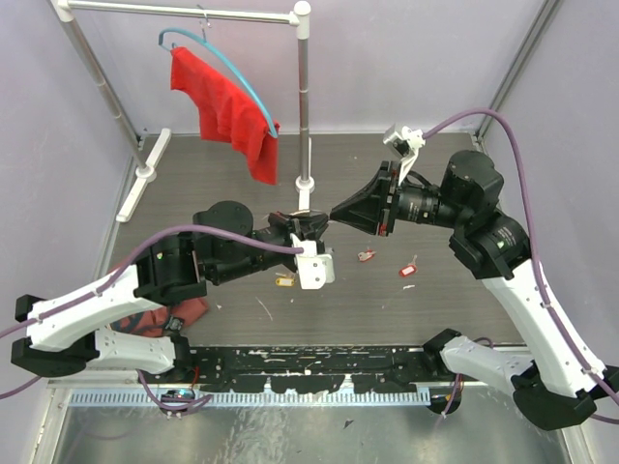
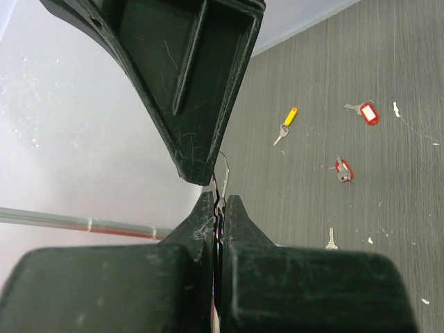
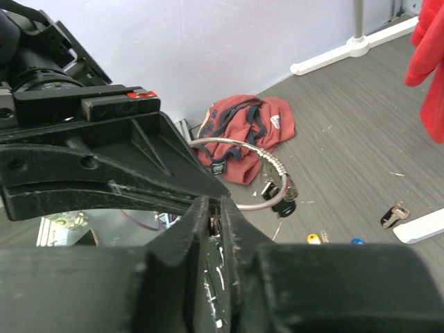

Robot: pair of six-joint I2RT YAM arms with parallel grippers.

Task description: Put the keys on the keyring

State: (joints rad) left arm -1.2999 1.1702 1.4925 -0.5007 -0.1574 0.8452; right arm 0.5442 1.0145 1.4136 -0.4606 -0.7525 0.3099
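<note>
The keyring (image 2: 223,170), a thin wire, is pinched in the left tool (image 2: 220,202) above mid bench (image 2: 312,69), likely so the right tool (image 3: 214,208), jaws narrow, can work it; red-tagged keys (image 2: 341,168) lie loose rightward, waiting

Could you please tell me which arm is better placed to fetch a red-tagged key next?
Right, probably: two red-tagged keys lie on its side of the table, and the left hand is shut on the keyring.
</note>
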